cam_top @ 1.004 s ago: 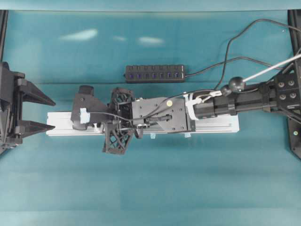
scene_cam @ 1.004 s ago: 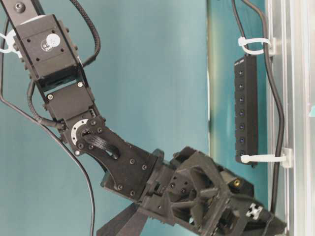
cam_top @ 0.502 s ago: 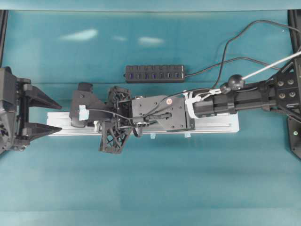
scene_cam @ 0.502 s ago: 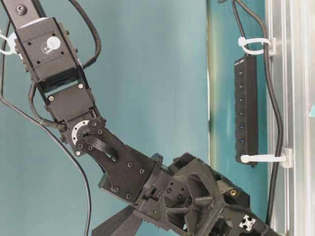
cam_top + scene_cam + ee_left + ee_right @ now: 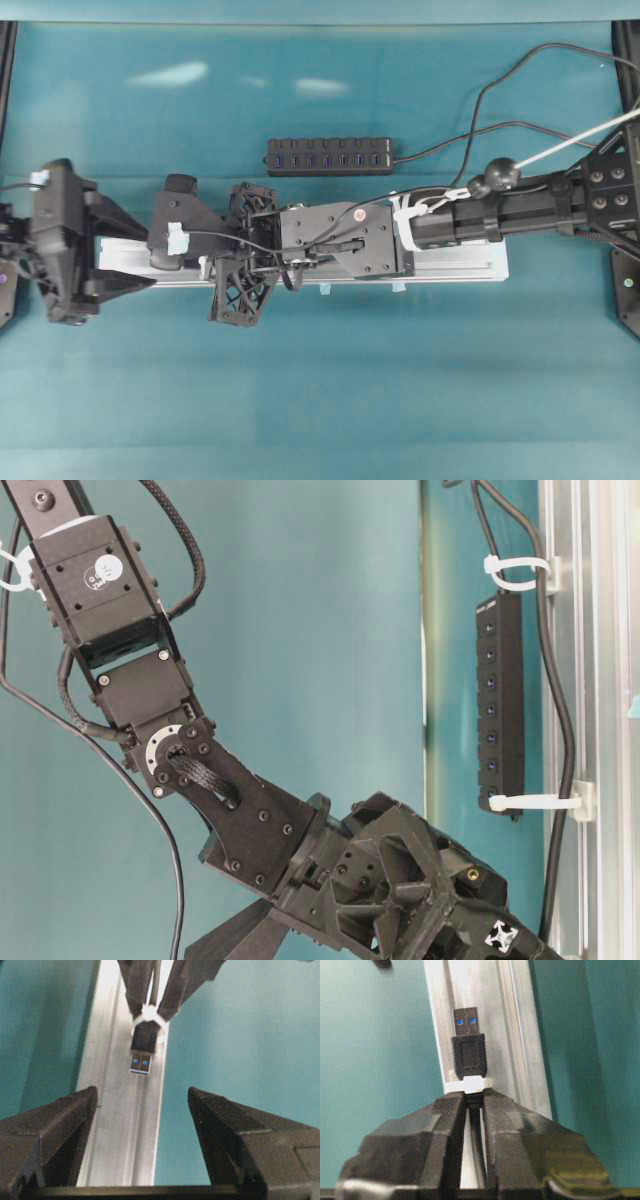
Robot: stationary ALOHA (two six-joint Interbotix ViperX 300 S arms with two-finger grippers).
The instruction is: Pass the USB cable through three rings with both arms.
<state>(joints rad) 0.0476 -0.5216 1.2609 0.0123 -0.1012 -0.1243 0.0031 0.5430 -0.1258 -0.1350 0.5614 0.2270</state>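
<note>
In the left wrist view the USB cable's plug (image 5: 141, 1055) pokes toward me through a whitish ring (image 5: 147, 1016) on the silver rail (image 5: 125, 1125). My left gripper (image 5: 142, 1092) stands wide open just short of the plug, one finger over the rail and one over the mat. My right gripper (image 5: 474, 1097) is shut on the cable right behind the plug (image 5: 468, 1045), its tips against the ring (image 5: 467, 1084). Overhead, the left gripper (image 5: 138, 252) faces the right gripper (image 5: 165, 250) at the rail's left end (image 5: 115, 262). Other rings are hidden under the right arm.
A black multi-port hub (image 5: 328, 155) lies behind the rail, its cord running off to the right. The right arm (image 5: 500, 210) stretches along most of the rail. At table level the hub (image 5: 500, 700) and a cord held by white ties (image 5: 535, 802) show beside a metal frame.
My left gripper has moved right to the rail's left end, staying open. The right gripper edged slightly left, then held still with the plug through the ring.
</note>
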